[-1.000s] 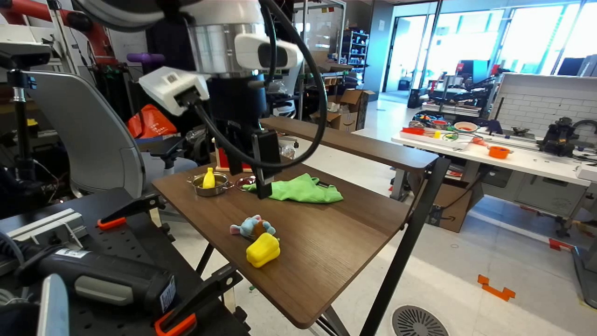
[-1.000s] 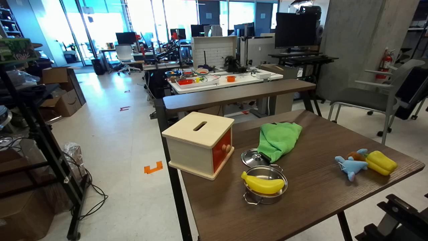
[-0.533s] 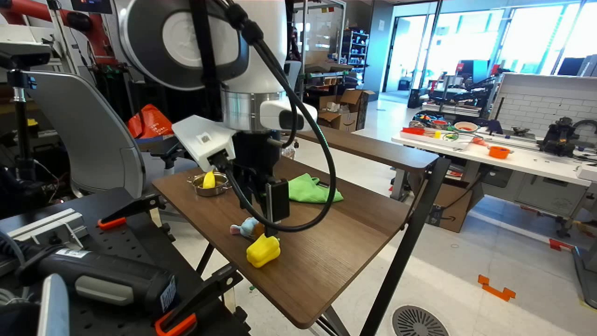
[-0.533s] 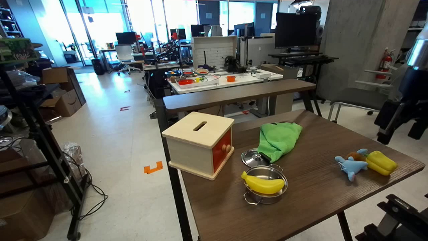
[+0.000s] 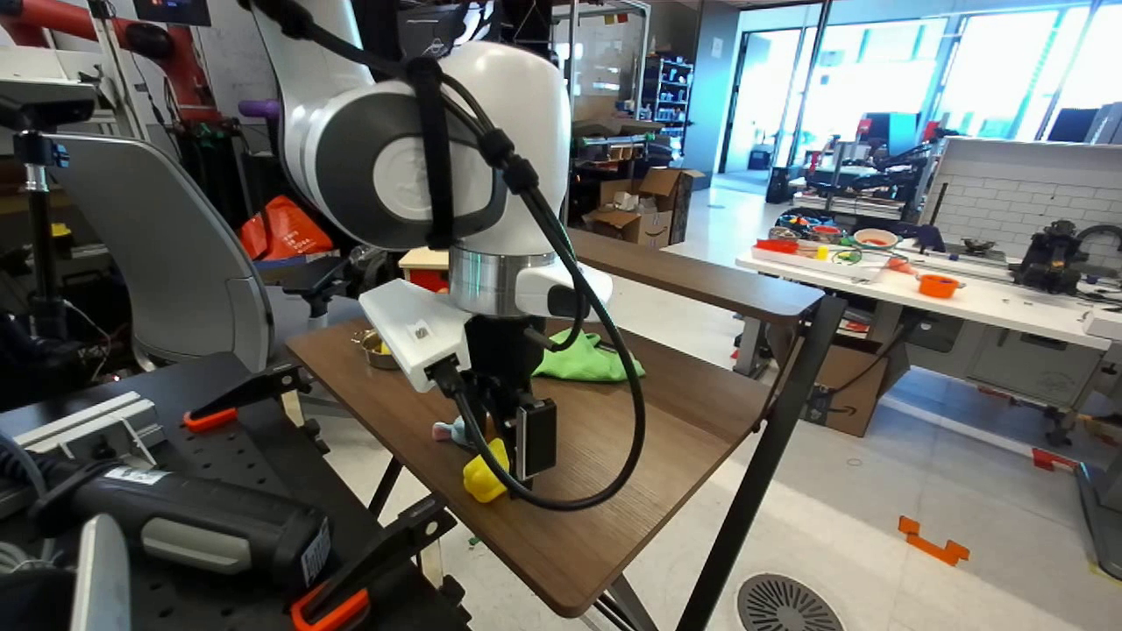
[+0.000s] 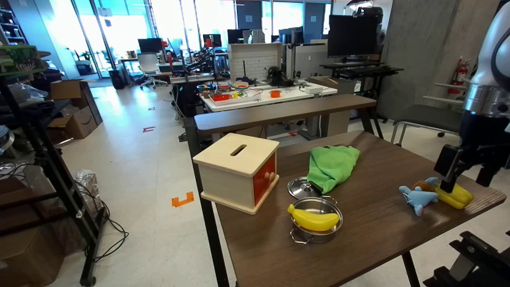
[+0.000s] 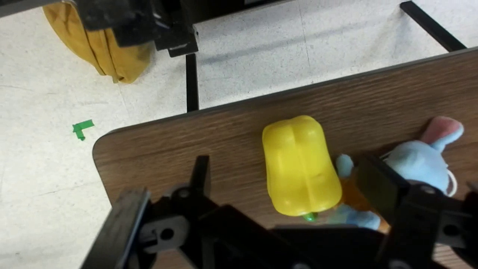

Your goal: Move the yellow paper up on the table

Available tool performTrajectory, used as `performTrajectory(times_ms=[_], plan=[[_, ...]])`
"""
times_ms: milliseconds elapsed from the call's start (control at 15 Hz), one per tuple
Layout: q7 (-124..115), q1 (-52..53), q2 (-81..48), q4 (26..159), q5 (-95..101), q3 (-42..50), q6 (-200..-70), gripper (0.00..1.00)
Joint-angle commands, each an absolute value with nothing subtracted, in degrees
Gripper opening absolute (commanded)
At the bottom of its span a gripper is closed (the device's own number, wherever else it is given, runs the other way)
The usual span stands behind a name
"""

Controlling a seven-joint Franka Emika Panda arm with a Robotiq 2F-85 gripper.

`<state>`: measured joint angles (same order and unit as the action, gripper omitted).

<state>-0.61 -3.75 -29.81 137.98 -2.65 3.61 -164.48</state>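
Observation:
No yellow paper shows; the yellow thing is a toy bell pepper (image 7: 300,168) with a green stem. It lies on the brown table (image 7: 231,149) near a corner and edge, and shows in both exterior views (image 5: 484,479) (image 6: 459,197). My gripper (image 6: 466,183) is open and empty, pointing down over the pepper. In the wrist view the pepper lies between the two spread fingers, apart from the left one. The right finger is over a blue plush toy (image 7: 418,164) with an orange-brown part beside the pepper. In an exterior view the gripper and cable partly hide the pepper.
A metal pot (image 6: 323,238) holding a yellow banana (image 6: 314,221), a lid (image 6: 299,189), a green cloth (image 6: 334,167) and a wooden box (image 6: 235,179) with a red drawer stand farther along the table. A raised shelf (image 6: 287,111) runs along one long side.
My arm has come down nearly straight to over the pepper. The gripper stays open. The pepper and the other objects have not moved.

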Motion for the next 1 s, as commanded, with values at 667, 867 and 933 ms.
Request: performTrajectory(times_ms=[667,867,933], plan=[[1.22,-7.25,-27.9,137.26,-4.7,-0.38,-164.11,0.23],[2.17,-10.86,-24.15,137.69,-7.24,-2.8,-163.99,0.23],[2.5,-12.05,-23.24,137.04,-8.58,-3.49,-163.29,0.23]])
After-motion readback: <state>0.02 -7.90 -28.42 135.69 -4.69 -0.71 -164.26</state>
